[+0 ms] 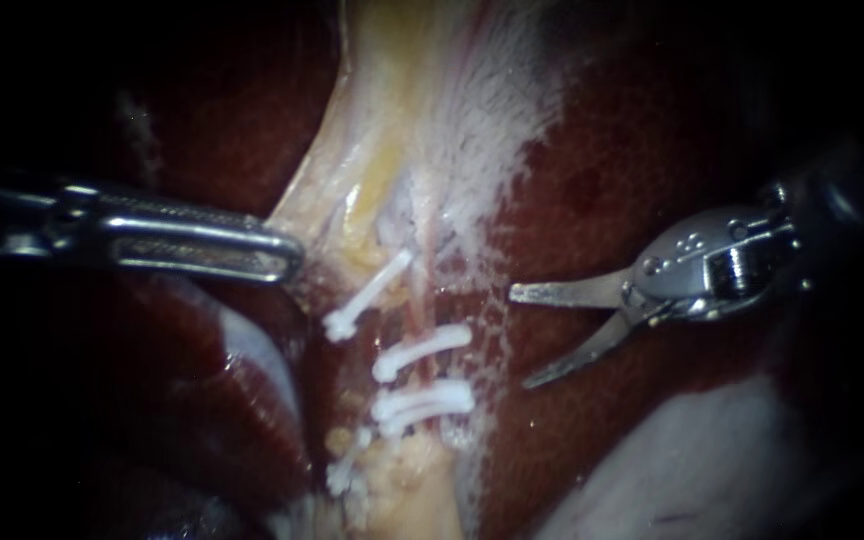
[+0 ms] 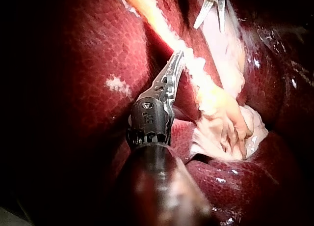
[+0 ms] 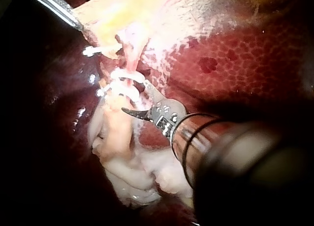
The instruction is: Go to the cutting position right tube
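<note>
- Endoscope view: my left instrument [image 1: 287, 258] comes in from the left. Its jaws are pressed together on the edge of the pale tissue [image 1: 352, 170], which is drawn toward them.
- Endoscope view: the right tube [image 1: 420, 318] runs down the middle as a thin pinkish strand over the liver [image 1: 612, 180]. Two white clips [image 1: 422, 350] cross it, one just below the other. Two more clips lie to their left, one higher and one lower.
- Endoscope view: my right instrument [image 1: 520, 338] comes in from the right with its two blades spread. Nothing lies between them, and they sit beside the clipped tube without touching it.
- Left wrist view: my left instrument's [image 2: 177, 56] jaws lie closed along the yellow-white strand of pale tissue [image 2: 162, 27]. Ahead of them the right instrument's [image 2: 213, 12] blades stand apart.
- Right wrist view: my right instrument's [image 3: 133, 98] blades are spread, and one tip is just beside the clips [image 3: 125, 81]. I cannot tell whether it touches them. The tube [image 3: 131, 64] rises beyond them, and the left instrument [image 3: 76, 23] meets the pale tissue farther on.
</note>
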Motion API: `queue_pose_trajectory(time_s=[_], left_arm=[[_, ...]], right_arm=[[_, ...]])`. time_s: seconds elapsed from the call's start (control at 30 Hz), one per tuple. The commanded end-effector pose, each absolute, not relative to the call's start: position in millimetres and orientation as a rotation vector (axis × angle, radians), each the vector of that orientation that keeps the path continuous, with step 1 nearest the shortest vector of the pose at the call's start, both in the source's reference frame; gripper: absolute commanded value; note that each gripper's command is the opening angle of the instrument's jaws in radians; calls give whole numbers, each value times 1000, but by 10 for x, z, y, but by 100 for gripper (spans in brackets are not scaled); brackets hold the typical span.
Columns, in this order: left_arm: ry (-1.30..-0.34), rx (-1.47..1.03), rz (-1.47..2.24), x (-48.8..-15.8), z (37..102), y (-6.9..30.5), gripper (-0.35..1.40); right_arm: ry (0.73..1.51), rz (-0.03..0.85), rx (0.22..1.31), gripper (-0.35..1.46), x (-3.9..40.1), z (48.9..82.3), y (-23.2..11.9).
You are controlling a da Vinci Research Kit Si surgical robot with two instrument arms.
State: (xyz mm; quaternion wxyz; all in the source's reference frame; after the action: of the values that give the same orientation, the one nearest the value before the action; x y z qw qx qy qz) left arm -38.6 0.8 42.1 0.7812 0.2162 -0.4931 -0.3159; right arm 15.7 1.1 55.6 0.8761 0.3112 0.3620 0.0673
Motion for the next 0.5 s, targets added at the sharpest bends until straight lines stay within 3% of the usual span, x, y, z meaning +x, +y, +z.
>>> queue_pose_trajectory(time_s=[0.03,0.5], left_arm=[[-1069,459,-683,-385,414,9,-35],[-1081,453,-681,-382,395,7,-35]], right_arm=[[748,146,657,83,160,559,8],[702,152,742,50,199,591,-9]])
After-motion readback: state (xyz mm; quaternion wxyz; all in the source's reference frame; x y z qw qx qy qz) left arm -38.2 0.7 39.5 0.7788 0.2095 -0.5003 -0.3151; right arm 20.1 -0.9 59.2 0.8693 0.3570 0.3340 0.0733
